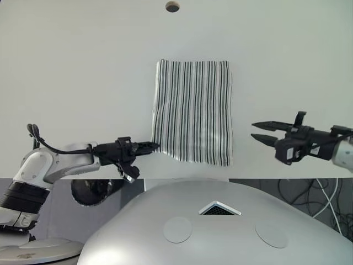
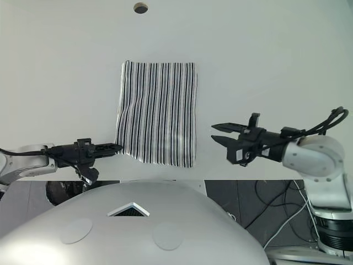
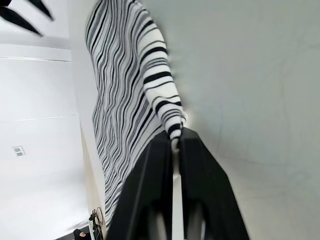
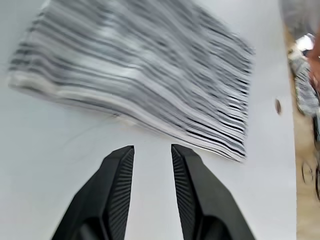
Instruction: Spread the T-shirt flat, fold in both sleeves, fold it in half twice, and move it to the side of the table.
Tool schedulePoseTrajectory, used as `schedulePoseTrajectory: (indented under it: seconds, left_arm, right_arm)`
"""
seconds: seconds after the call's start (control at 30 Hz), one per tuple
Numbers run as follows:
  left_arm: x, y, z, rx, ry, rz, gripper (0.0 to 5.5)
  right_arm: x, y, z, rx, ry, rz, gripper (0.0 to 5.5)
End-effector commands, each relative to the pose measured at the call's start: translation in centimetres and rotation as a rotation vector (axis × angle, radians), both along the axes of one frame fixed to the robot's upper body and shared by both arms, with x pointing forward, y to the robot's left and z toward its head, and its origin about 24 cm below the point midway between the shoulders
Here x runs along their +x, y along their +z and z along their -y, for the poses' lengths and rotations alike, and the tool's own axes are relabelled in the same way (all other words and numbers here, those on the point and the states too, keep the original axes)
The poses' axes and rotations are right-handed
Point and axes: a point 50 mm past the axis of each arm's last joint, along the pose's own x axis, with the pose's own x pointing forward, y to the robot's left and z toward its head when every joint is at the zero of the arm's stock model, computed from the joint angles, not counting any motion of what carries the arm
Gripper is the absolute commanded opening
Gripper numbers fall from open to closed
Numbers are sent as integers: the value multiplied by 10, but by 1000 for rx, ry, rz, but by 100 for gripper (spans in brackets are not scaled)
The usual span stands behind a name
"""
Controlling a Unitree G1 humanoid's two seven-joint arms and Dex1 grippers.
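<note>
The black-and-white striped T-shirt (image 1: 192,111) lies folded into a tall rectangle on the white table (image 1: 83,72), its near edge close to the table's front. My left gripper (image 1: 153,146) is shut on the shirt's near left corner; the left wrist view has the striped cloth (image 3: 131,95) pinched between the black fingers (image 3: 192,165). My right gripper (image 1: 260,131) hovers open to the right of the shirt, apart from it. In the right wrist view its two fingers (image 4: 119,175) stand spread, pointing at the shirt's long side (image 4: 150,65).
A small round hole (image 1: 172,6) sits in the table near its far edge. Wide bare tabletop lies left and right of the shirt. Cables (image 1: 325,204) hang below the front edge at the right.
</note>
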Motion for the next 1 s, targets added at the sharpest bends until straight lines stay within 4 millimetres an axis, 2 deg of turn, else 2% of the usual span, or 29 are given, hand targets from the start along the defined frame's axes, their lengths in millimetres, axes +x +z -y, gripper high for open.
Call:
schedulePoseTrajectory:
  seconds: [0.03,0.3,0.5,0.83,1.0]
  left_arm:
    - [2,-2,-6,38,18,-13,1]
    - [4,-2,-8,45,25,-7,1]
    - [4,-1,-9,49,20,-9,1]
    - [4,-1,-4,28,18,-7,1]
    - [3,0,-5,27,23,-8,1]
  right_arm:
    - [-17,-7,-18,-61,138,-30,159]
    - [-27,-15,-46,-46,245,-110,294]
    - [-28,-22,-46,-74,244,-142,300]
    - [-15,-49,-43,-102,215,-151,300]
    - [-14,-58,-40,-109,206,-153,300]
